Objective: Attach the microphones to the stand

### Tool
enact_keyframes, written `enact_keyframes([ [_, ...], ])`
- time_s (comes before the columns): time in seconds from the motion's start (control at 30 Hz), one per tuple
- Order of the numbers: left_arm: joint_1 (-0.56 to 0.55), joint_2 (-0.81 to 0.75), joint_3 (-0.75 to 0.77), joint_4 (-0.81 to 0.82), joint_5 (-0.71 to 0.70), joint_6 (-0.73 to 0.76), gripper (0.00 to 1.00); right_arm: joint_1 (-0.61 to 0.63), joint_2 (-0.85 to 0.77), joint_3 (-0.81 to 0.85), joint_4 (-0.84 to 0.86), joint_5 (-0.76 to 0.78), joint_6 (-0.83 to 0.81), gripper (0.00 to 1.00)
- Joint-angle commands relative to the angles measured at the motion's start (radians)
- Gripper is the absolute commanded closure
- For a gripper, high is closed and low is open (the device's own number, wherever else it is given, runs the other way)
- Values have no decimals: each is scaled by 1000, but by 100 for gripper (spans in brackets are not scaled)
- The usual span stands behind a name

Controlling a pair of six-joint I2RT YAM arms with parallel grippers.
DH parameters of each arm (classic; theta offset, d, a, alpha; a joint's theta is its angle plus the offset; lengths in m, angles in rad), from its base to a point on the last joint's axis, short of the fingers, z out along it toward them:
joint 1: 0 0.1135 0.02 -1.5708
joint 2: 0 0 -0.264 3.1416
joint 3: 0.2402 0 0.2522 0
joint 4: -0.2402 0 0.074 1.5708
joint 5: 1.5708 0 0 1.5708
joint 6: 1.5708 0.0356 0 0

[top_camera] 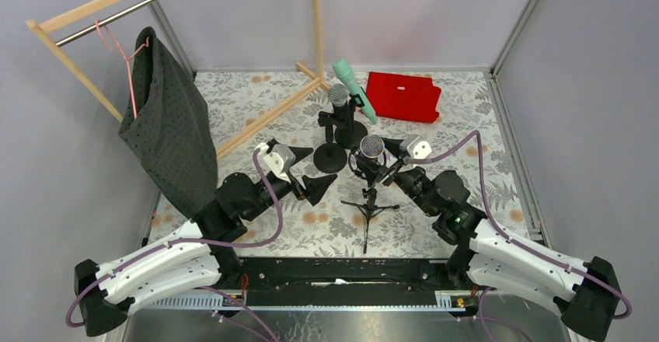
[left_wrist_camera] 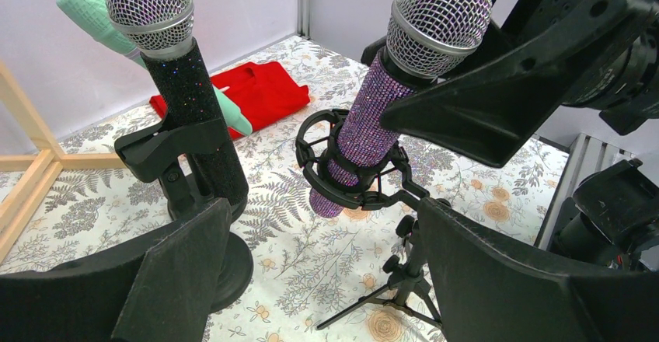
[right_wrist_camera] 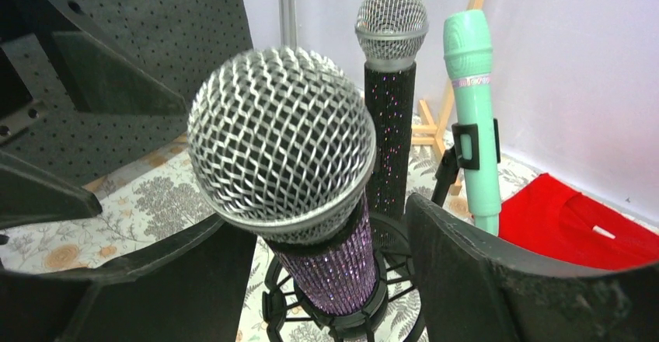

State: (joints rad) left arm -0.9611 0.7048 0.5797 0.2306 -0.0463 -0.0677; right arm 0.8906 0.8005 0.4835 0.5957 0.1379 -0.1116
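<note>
Purple mic [right_wrist_camera: 284,148] in ring mount [left_wrist_camera: 301,151], black mic [right_wrist_camera: 388,116] and green mic [right_wrist_camera: 472,124] clipped; right fingers [right_wrist_camera: 482,280] parted around purple mic, left fingers [left_wrist_camera: 186,272] wide.

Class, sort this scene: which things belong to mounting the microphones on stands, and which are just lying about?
Job: purple microphone, black microphone, mint-green microphone, tripod stand, round-base stand.
Lying about: red garment, dark dotted garment, wooden clothes rack.
</note>
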Motion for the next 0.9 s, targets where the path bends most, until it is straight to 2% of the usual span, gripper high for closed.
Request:
enact_keyframes([
  [0.0, 3, 2, 9, 39, -10, 8, 6, 7, -25, 69, 5, 3, -23, 26],
  [0.33, 3, -4, 8, 34, -15, 7, 6, 6, -13, 77, 5, 38, -3, 49],
  [0.87, 2, 4, 11, 30, -15, 5, 6, 7, 23, 40, -37, 62, -22, 58],
])
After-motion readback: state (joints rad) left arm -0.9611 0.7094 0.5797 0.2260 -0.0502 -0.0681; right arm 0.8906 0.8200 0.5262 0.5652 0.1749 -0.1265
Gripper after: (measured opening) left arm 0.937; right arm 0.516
